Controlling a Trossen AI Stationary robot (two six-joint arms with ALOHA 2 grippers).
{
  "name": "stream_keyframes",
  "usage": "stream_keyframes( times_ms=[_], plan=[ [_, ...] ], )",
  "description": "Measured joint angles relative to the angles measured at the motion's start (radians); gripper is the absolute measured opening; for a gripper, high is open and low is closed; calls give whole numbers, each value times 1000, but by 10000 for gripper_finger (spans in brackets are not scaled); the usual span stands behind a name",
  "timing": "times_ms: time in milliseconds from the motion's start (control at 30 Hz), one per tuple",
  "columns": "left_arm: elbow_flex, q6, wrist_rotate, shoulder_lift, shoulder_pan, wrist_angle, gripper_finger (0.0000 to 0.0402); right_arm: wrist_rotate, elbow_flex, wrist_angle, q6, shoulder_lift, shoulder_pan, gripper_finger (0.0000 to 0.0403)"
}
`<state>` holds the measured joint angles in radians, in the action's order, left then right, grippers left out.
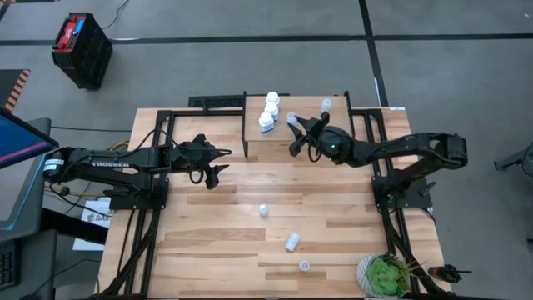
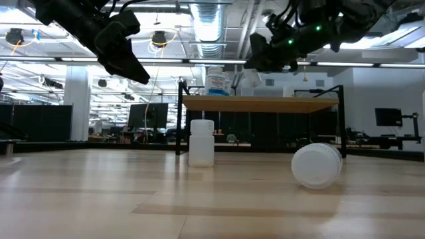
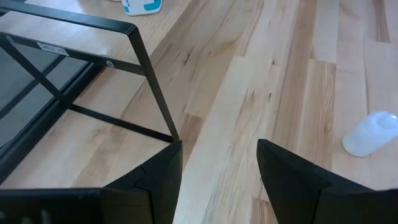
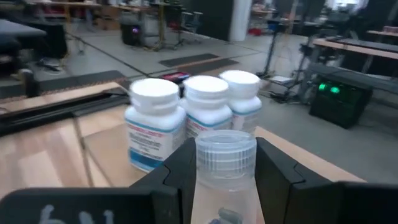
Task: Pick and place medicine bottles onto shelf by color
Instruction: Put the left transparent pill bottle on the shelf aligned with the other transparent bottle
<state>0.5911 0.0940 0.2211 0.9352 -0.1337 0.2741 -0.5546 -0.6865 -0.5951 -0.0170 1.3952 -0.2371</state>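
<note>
Now, right gripper (image 4: 225,163): clamped on a clear bottle (image 4: 225,167), above the shelf (image 1: 291,147).
White bottles (image 1: 270,111): three in a row on the shelf.
Left gripper (image 1: 218,162): fingers spread, empty, above the table (image 1: 208,242).
Loose bottles (image 1: 292,242): three on the table.

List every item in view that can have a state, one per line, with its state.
Three white bottles: upright in a row on the shelf.
Clear bottle: capped, upright, held between the right gripper fingers over the shelf.
Clear bottle at shelf's far right: standing.
Left gripper: open, empty, above the table.
Small bottle: upright on the table.
Bottle: lying on its side.
Bottle near the front edge: on the table.
</note>
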Motion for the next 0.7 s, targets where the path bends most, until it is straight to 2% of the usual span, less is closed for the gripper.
stream_keyframes(
  times_ms=[333, 700],
  plan=[
    [0, 0, 0, 0, 0, 0, 194, -18, 0, -92, 4, 83, 1, 144],
    [0, 0, 0, 0, 0, 0, 194, -20, 0, -86, 18, 84, -1, 167]
  ],
)
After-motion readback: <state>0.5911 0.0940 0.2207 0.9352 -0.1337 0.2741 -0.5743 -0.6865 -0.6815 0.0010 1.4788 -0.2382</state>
